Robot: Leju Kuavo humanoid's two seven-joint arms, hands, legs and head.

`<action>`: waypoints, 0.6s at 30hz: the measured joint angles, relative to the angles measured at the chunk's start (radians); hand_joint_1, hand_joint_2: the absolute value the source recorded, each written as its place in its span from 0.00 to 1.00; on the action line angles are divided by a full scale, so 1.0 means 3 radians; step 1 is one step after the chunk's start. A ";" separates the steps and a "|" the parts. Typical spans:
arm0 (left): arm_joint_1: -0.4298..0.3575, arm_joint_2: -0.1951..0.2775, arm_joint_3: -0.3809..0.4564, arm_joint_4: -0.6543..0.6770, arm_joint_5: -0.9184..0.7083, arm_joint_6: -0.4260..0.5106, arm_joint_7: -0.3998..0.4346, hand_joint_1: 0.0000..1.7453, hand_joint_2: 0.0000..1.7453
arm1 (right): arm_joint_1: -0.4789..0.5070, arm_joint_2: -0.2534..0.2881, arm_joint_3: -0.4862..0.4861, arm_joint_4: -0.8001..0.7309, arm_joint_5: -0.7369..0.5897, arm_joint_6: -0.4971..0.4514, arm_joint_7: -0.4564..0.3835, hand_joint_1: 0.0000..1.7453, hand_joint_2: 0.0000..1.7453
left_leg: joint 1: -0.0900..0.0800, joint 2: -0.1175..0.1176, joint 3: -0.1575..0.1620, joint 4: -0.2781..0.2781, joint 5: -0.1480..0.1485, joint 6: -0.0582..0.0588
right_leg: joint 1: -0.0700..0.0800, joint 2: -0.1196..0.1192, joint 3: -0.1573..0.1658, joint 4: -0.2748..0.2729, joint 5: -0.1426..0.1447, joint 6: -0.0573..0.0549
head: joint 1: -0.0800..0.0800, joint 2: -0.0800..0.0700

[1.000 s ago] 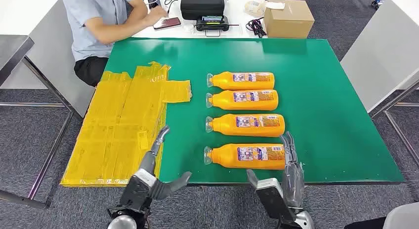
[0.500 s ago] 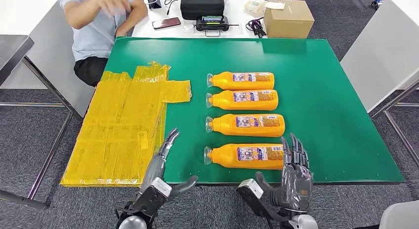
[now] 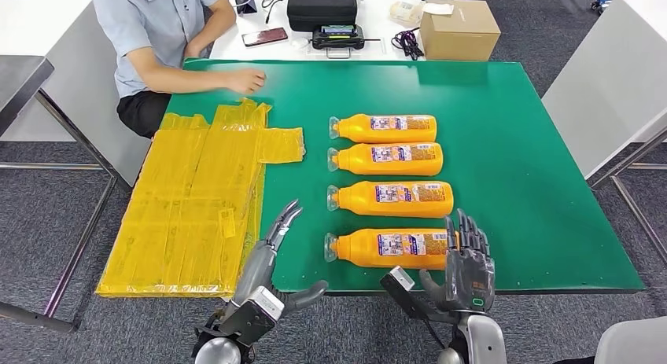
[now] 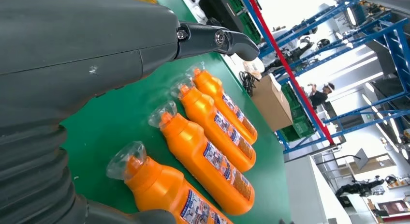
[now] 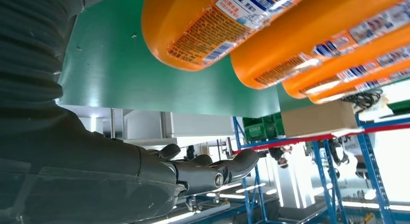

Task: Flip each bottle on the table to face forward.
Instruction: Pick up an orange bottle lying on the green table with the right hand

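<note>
Four bottles lie on their sides in a column on the green mat (image 3: pixel 543 191), caps toward the robot's left; the nearest bottle (image 3: pixel 391 248) sits close to the table edge. The right hand (image 3: pixel 469 263) hovers at its base end, fingers apart and holding nothing. The left hand (image 3: pixel 271 250) is beside the cap end, fingers spread, also empty. Risk: the round bottle could roll off the near edge, or nudge the next bottle (image 3: pixel 391 199), if one hand pushes before the other steadies it.
</note>
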 joint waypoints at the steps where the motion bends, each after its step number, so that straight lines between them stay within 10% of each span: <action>1: -0.0004 0.0000 -0.0003 0.0000 0.0001 -0.0001 0.0000 0.00 1.00 | -0.0020 -0.0015 -0.0004 0.0031 0.0012 0.0010 0.0006 0.00 1.00 | 0.0000 0.0000 0.0000 0.0000 0.0000 0.0000 | 0.0000 0.0000 0.0000 0.0000 0.0000 0.0000 | 0.0000 0.0000; 18: -0.0060 0.0004 -0.0065 0.0025 0.0009 -0.0005 -0.0003 0.00 1.00 | -0.0241 -0.0159 -0.0009 0.0424 0.0150 0.0178 0.0102 0.00 1.00 | 0.0000 0.0000 0.0000 0.0000 0.0000 0.0000 | 0.0000 0.0000 0.0000 0.0000 0.0000 0.0000 | 0.0000 0.0000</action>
